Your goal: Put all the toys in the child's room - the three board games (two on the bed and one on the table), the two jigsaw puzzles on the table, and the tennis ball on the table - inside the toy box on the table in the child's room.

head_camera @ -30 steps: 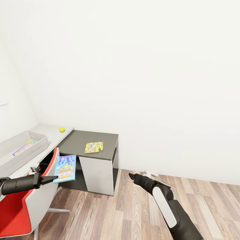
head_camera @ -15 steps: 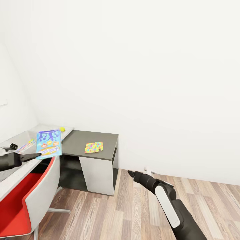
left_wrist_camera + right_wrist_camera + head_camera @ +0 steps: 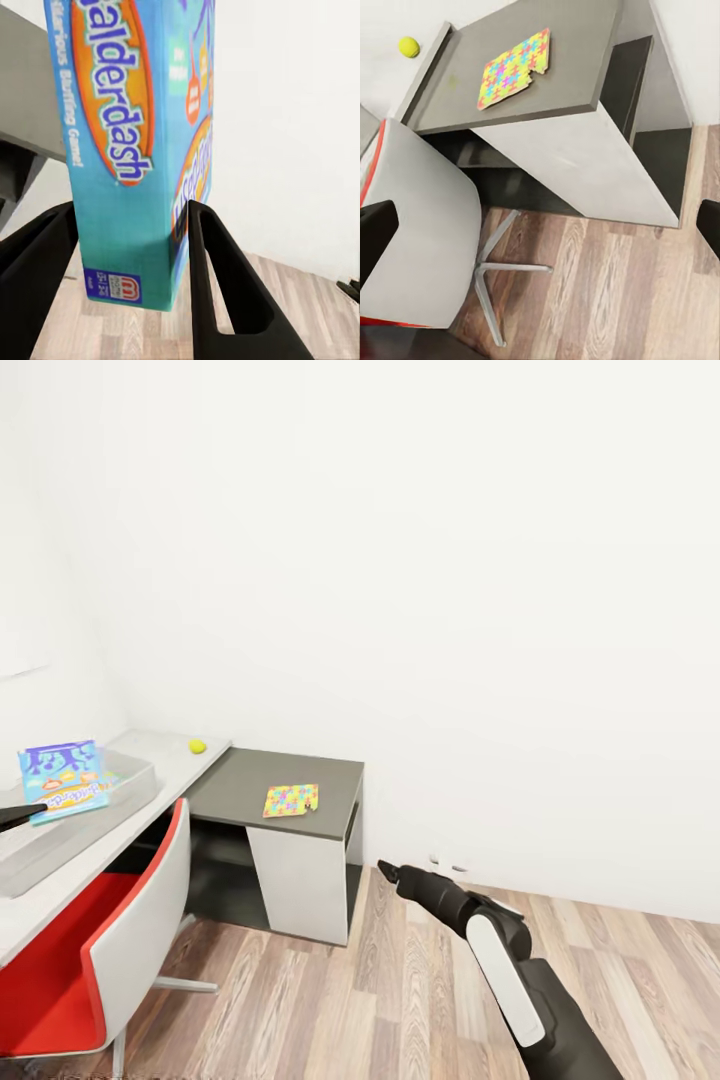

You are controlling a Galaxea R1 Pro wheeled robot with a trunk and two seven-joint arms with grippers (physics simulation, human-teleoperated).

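A blue board game [image 3: 62, 780] lettered Balderdash hangs over the light grey toy box [image 3: 85, 832] at the left end of the table [image 3: 165, 762]. My left gripper [image 3: 131, 244] is shut on its lower edge, one black finger [image 3: 219, 281] on each side of it. The tennis ball [image 3: 197, 746] lies on the white top behind the toy box. One jigsaw puzzle [image 3: 291, 800] lies flat on the lower dark grey section, and the right wrist view has it [image 3: 514, 67] with the ball [image 3: 409, 46]. My right gripper [image 3: 386, 872] hovers open above the floor, right of the table.
A red chair with a white back [image 3: 120, 950] stands close against the table front. The dark grey section [image 3: 240, 785] has an open shelf space beneath. Wood plank floor [image 3: 380, 1000] stretches to the right, bounded by white walls.
My left arm has lifted the blue board game from beside the chair up and left, over the toy box. The head view has shifted slightly. The right arm barely moved.
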